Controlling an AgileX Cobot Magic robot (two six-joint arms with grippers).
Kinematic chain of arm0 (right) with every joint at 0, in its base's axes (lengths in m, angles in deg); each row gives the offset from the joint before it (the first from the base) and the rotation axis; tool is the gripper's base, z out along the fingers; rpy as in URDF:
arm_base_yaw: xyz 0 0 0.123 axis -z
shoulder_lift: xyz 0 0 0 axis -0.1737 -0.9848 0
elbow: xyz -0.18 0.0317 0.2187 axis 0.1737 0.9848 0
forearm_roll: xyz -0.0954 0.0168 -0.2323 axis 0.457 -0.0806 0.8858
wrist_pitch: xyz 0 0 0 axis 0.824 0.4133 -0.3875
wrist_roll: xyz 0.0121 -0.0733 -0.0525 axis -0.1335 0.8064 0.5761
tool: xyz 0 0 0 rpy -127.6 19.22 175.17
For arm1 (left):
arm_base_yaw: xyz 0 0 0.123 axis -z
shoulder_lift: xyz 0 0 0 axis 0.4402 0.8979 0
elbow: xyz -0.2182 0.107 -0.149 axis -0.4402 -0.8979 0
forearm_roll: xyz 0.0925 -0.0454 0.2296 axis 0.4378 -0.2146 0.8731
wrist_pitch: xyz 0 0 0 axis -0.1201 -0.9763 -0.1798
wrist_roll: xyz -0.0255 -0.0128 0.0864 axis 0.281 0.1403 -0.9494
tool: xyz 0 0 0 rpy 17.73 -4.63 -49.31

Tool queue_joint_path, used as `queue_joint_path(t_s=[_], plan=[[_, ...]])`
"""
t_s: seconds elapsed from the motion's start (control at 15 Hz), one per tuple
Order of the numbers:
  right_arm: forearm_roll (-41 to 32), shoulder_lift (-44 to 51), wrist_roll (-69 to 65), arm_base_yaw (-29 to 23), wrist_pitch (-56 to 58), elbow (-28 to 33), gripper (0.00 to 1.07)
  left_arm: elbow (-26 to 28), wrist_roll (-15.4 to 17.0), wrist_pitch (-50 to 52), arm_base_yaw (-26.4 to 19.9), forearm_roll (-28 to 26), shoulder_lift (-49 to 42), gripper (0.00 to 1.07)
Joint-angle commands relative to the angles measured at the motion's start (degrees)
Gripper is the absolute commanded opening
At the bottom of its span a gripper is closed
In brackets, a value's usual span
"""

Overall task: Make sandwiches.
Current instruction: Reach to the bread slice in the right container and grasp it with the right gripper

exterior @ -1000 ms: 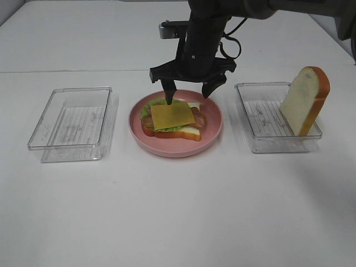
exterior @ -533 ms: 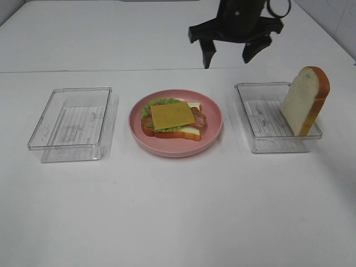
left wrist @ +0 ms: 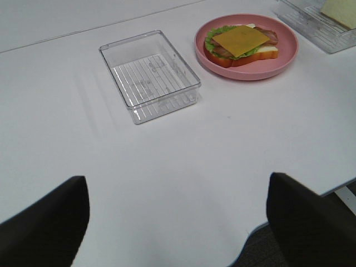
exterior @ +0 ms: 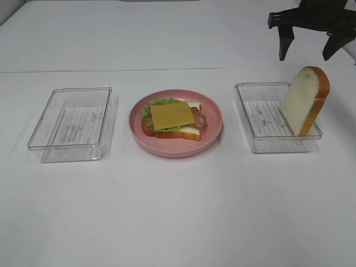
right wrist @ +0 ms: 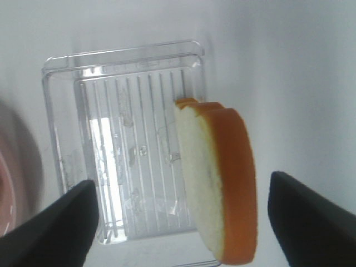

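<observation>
Our right gripper [exterior: 312,51] hangs with its fingers spread wide and nothing between them, above the rear of the right-hand clear tray [exterior: 261,136]. Directly below it, in that tray, the last bread slice [exterior: 305,100] stands on edge, tilted, its crust leaning against the tray's far side wall. In the right wrist view the slice [right wrist: 219,181] sits between the two dark fingertips, so we judge ourselves roughly lined up over it.

We take the step in hand to be fetching this top slice. The next move calls for lowering the open jaws around the slice's faces and closing on it without tipping it out of the tray.

To the left of that tray, on the pink plate [exterior: 208,142], lies the half-built sandwich [exterior: 171,120]: bread, lettuce, bacon, cheese uppermost, still lacking its lid. Further left is a second tray [exterior: 72,123].

Our left gripper [left wrist: 177,217] is also spread, holding nothing, well back from the plate.
</observation>
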Motion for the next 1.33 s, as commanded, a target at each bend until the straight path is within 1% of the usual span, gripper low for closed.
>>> queue_joint_path(t_s=[0.07, 0.27, 0.47, 0.6, 0.67, 0.93, 1.07, 1.13, 1.2, 1.33], plan=[[0.5, 0.4, 2.2, 2.2, 4.7, -0.2, 0.78, -0.3, -0.2, 0.6, -0.1, -0.3, -1.1, 0.82], [-3.5, 0.4, 4.8, 3.3, 4.0, 3.4, 0.78, -0.3, -0.2, 0.6, -0.1, -0.3, -1.1, 0.82], [-3.5, 0.4, 5.1, 3.3, 0.5, 7.4, 0.78, -0.3, -0.2, 0.6, -0.1, -0.3, -1.1, 0.82], [-3.5, 0.2, 5.1, 3.3, -1.9, 8.8, 0.78, -0.3, -0.2, 0.6, -0.1, -0.3, -1.1, 0.82], [-3.5, -0.4, 5.2, 3.3, -2.4, 9.1, 0.75, -0.3, -0.2, 0.6, -0.1, -0.3, -1.1, 0.82], [-3.5, -2.4, 5.4, 3.3, -3.1, 9.1, 0.55, -0.3, -0.2, 0.6, -0.1, -0.3, -1.1, 0.82], [-3.2, -2.5, 5.4, 3.3, -3.1, 9.1, 0.28, -0.3, -0.2, 0.6, -0.1, -0.3, -1.1, 0.82], [-3.2, -2.5, 5.3, 3.3, -2.7, 9.1, 0.04, -0.3, -0.2, 0.6, -0.1, -0.3, -1.1, 0.82], [-3.2, -2.3, 5.3, 3.3, -2.6, 9.1, 0.00, -0.3, -0.2, 0.6, -0.1, -0.3, -1.1, 0.82], [-3.2, -1.5, 4.8, 3.3, -2.9, 9.0, 0.00, -0.3, -0.2, 0.6, -0.1, -0.3, -1.1, 0.82]])
